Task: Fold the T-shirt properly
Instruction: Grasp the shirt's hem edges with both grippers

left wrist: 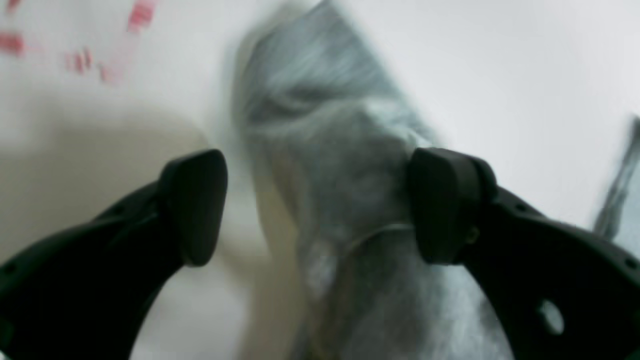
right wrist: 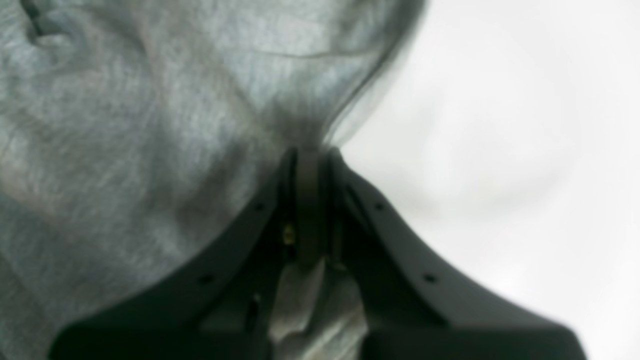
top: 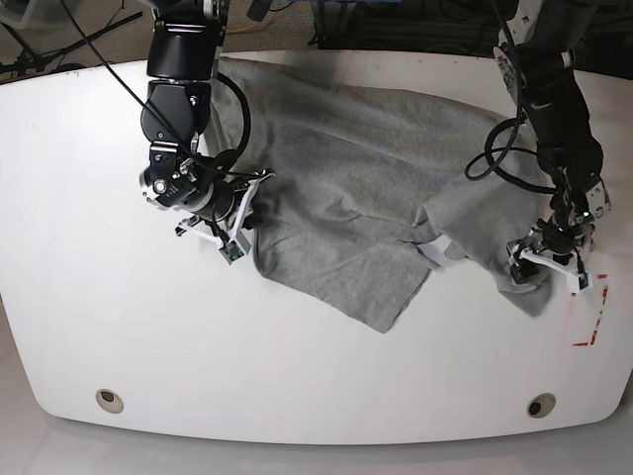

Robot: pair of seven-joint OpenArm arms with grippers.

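Your left end effector (left wrist: 317, 205) gapes wide over a ridge of the T-shirt (top: 356, 188), so closing may miss the hem or bunch it; farther off, your right end effector (right wrist: 310, 155) pinches cloth; pulling could drag the crumpled shirt across the bench (top: 89, 327).

T-shirt (top: 366, 188) covers the table's (top: 89, 297) middle and far side. Near edge and near-left area bare, open for passage. Red tape marks (top: 590, 322) lie flat at right.
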